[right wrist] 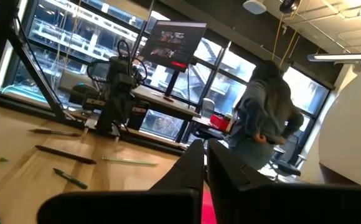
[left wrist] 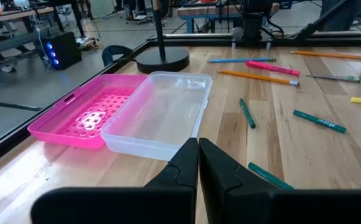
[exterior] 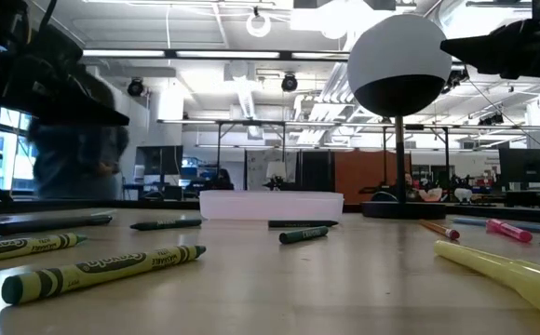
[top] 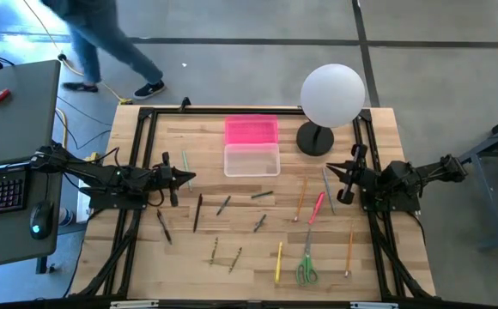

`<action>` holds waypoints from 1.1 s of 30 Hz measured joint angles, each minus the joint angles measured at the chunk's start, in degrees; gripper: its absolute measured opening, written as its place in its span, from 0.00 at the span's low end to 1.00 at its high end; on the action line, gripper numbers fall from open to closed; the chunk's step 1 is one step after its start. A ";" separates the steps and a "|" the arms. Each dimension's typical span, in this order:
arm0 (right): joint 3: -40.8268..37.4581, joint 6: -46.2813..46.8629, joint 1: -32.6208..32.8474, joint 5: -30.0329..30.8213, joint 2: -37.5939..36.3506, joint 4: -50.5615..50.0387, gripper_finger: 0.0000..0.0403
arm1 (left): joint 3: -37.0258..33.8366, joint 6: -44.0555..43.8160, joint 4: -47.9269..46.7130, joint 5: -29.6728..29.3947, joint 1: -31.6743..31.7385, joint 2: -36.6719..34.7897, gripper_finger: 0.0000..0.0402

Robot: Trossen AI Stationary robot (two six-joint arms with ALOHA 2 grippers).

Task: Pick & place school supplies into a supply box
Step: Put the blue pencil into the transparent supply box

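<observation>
The supply box (top: pixel 252 160), clear and lidless, stands on the table at the far middle. Its pink lid (top: pixel 251 130) lies flat just beyond it, and both show in the left wrist view (box (left wrist: pixel 162 118), lid (left wrist: pixel 84 112)). School supplies lie scattered on the wood: green-handled scissors (top: pixel 306 268), a yellow marker (top: pixel 278 262), a pink marker (top: pixel 317 206), orange pencils (top: pixel 301 197), dark pens (top: pixel 197 212) and green crayons (exterior: pixel 102 272). My left gripper (top: pixel 191 178) hovers shut at the table's left, pointing toward the box. My right gripper (top: pixel 333 169) hovers shut at the right.
A white globe lamp (top: pixel 331 94) stands on its dark round base (top: pixel 315 139) right of the lid. Black frame rails (top: pixel 146 129) run along the table's edges. A person (top: pixel 103 43) walks on the floor beyond the far edge. A desk with a keyboard (top: pixel 0 189) stands at the left.
</observation>
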 joint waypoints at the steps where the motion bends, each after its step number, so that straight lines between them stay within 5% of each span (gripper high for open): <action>1: -0.01 1.47 0.00 -0.08 0.00 -0.05 0.00 | 0.00 0.00 0.21 0.03 0.00 0.01 0.12; 6: 0.00 10.54 0.00 0.49 0.00 -1.97 0.00 | 0.00 1.84 0.94 2.86 0.00 0.01 0.12; 14: 0.01 13.01 0.00 6.07 0.02 -7.21 0.00 | 0.00 20.55 8.38 2.89 0.00 0.07 0.12; 19: -0.01 15.70 -0.02 6.08 0.02 -7.18 0.00 | 0.00 31.45 18.37 -2.65 0.00 0.07 0.12; 28: 0.00 19.35 -0.02 5.43 0.02 -6.65 0.00 | 0.00 30.47 27.55 -12.66 0.00 0.07 0.12; 33: -0.01 22.52 0.00 10.00 0.02 -4.28 0.00 | 0.00 19.85 27.85 -21.78 0.00 0.10 0.12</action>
